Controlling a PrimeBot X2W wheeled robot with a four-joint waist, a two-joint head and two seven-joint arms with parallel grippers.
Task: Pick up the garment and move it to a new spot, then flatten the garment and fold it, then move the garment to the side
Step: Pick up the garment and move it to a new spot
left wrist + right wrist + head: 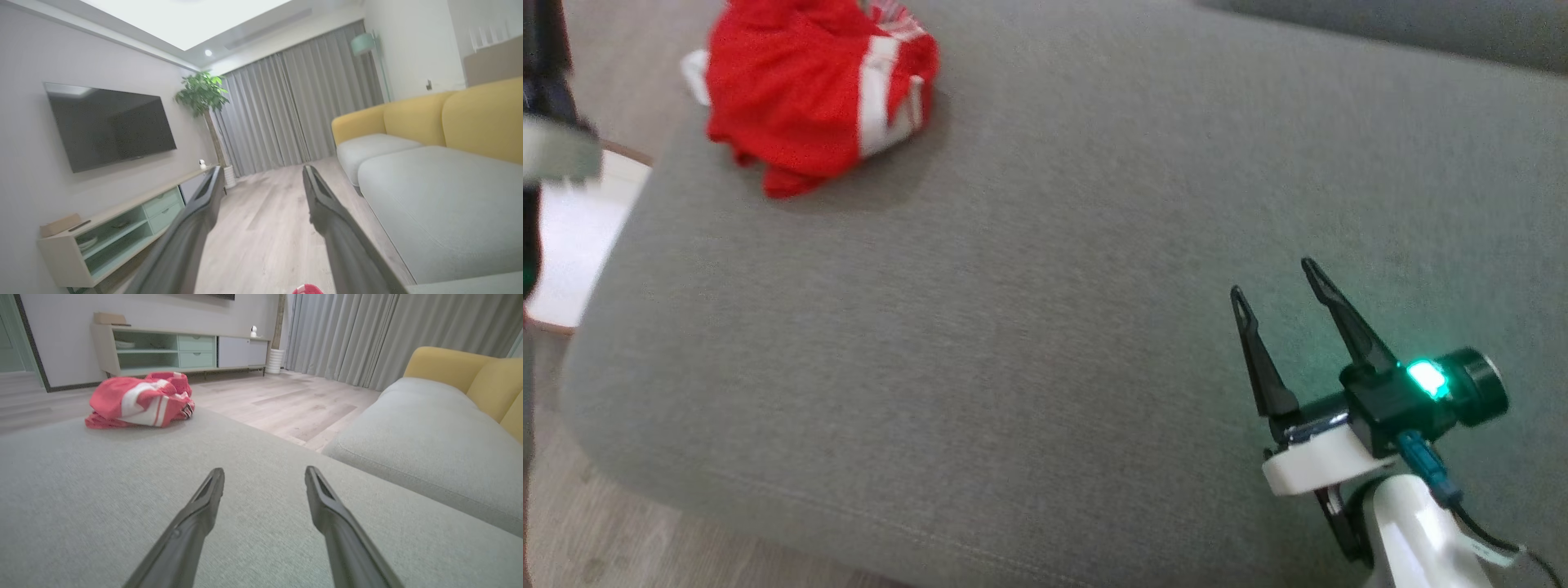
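Observation:
The garment (pixel 800 98) is a crumpled red piece with white stripes. It lies near the far left corner of the grey sofa cushion (pixel 1013 327). My right gripper (pixel 1272 278) hovers low over the cushion's near right part, far from the garment, fingers open and empty. The right wrist view has the garment (pixel 135 400) ahead and to the left of the open right gripper (pixel 264 470). My left gripper (pixel 263 168) is open and empty, pointing out across the room. A sliver of the red garment (pixel 307 289) shows at that view's bottom edge.
The cushion's rounded front edge drops to wooden floor (pixel 645 539). A white surface with a brown rim (pixel 580 245) sits beside the cushion's left end, with a blurred pale shape (pixel 556 155) above it. A second grey cushion (pixel 429 437), yellow backrests (pixel 449 367) and a TV cabinet (pixel 163 347) stand beyond.

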